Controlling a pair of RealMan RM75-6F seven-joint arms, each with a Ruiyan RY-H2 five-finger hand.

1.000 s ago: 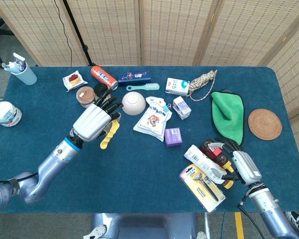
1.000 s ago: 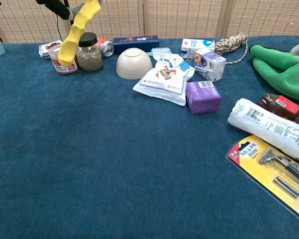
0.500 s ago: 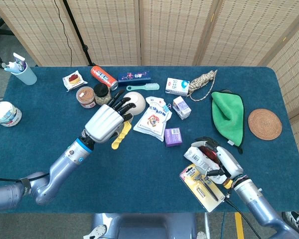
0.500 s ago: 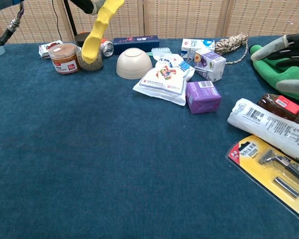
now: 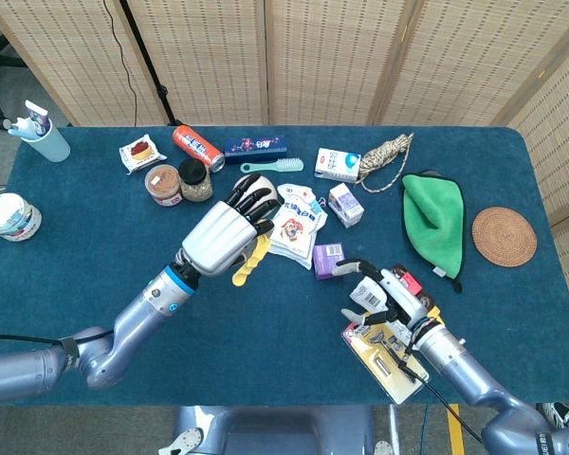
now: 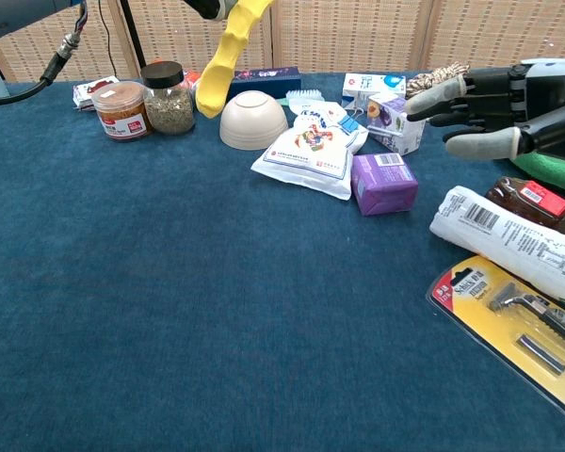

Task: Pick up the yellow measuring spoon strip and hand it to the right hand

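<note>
Yellow measuring spoon strip (image 5: 250,263) is in the left hand (image 5: 223,235), lifted off the blue tabletop (image 5: 95,246). Head view shows only its lower end poking out below the fingers; the rest is hidden under the hand. Chest view shows more: a wavy, lumpy yellow strip (image 6: 227,52) hanging tilted, rounded lower end just left of the white bowl (image 6: 252,118), top end cut off by the frame edge together with the hand. No markings readable on it.

Left hand: fingers curled around the strip, dark fingertips pointing toward the white snack bag (image 5: 294,229). Exact contact points aren't visible, probably a wrap grip.

Right hand (image 5: 379,296) hovers above the white wrapped roll (image 6: 508,245) and the yellow razor pack (image 5: 384,349), well apart from the strip. Fingers spread and extended toward the left hand, nothing in them. In chest view it enters from the right edge (image 6: 494,104), wrist cut off.

Between the two hands: purple box (image 5: 328,260). Behind: spice jar (image 6: 169,97), orange-lidded jar (image 6: 119,109), red can (image 5: 198,147), green cloth (image 5: 434,216), rope bundle (image 5: 386,152), woven coaster (image 5: 504,235).
</note>
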